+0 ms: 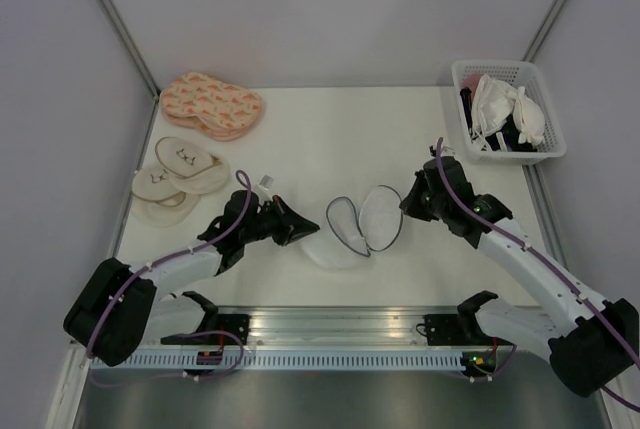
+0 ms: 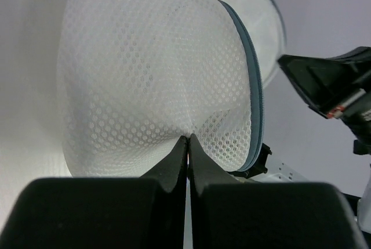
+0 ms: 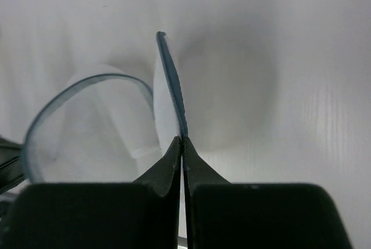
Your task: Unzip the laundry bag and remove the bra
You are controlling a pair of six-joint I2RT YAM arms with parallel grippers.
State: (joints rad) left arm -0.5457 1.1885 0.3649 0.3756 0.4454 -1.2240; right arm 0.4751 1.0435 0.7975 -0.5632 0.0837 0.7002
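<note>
The left claw (image 2: 188, 140) is pinched shut on a fold of the round white see-through mesh laundry bag (image 2: 145, 75). The right claw (image 3: 182, 140) is clamped tight on its dark zip rim (image 3: 173, 86). Between them the bag lies unzipped, lid flap swung open, with nothing showing inside. Well beyond the right claw, a cream-white padded bra (image 1: 525, 114) lies in a white plastic lattice basket (image 1: 500, 64). The removal looks done, with only letting go left.

Bright, even diffuse light, soft shadow beside round white mesh laundry bag (image 3: 164, 112), faint glare on glossy white table (image 3: 324, 115).
</note>
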